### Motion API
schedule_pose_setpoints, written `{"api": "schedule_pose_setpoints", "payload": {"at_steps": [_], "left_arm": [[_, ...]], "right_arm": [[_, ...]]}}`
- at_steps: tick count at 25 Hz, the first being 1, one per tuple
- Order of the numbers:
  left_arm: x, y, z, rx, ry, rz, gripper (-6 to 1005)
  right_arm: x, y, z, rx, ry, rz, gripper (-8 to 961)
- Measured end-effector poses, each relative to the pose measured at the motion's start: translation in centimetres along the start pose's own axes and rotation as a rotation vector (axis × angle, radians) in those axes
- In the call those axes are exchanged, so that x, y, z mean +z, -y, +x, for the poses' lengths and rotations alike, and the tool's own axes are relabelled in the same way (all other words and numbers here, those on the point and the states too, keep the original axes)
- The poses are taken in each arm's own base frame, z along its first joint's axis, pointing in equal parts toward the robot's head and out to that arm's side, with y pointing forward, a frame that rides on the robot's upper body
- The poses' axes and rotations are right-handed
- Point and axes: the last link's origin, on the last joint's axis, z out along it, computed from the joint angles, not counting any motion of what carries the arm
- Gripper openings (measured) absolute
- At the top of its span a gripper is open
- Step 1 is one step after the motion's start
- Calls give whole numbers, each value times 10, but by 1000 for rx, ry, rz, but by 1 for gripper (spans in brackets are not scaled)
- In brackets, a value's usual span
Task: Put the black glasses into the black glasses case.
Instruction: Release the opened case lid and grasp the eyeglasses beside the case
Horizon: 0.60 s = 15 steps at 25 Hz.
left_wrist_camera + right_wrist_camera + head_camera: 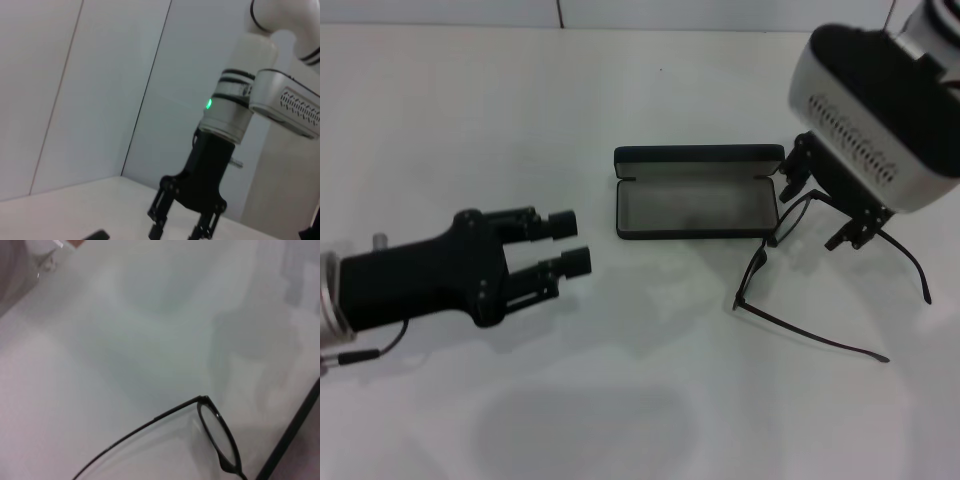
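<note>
black glasses (pixel 790 262) beside open black glasses case (pixel 697 190)

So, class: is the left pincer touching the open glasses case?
Apart. The head view shows bare table between the left pincer and the black glasses case.

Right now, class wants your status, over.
Right gripper open, straddling black glasses. Left gripper open, idle left of open black glasses case. Nothing blocking.

The head camera looks steeply down over the white desk (pixel 640 400), sharing thin black wire-frame glasses (pixel 790 262) with the close right wrist camera, while the left wrist camera faces the wall.
</note>
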Motion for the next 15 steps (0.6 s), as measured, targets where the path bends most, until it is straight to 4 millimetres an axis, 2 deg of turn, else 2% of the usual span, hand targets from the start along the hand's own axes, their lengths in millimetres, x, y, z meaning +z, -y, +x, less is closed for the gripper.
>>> {"api": "schedule_pose_setpoints", "payload": {"at_steps": [6, 15], "left_arm": [[0, -6, -20, -1, -10, 22, 457], [4, -10, -39, -45, -15, 62, 457]], "right_arm": [[13, 5, -7, -71, -41, 5, 646], [38, 7, -11, -136, -96, -13, 642]]}}
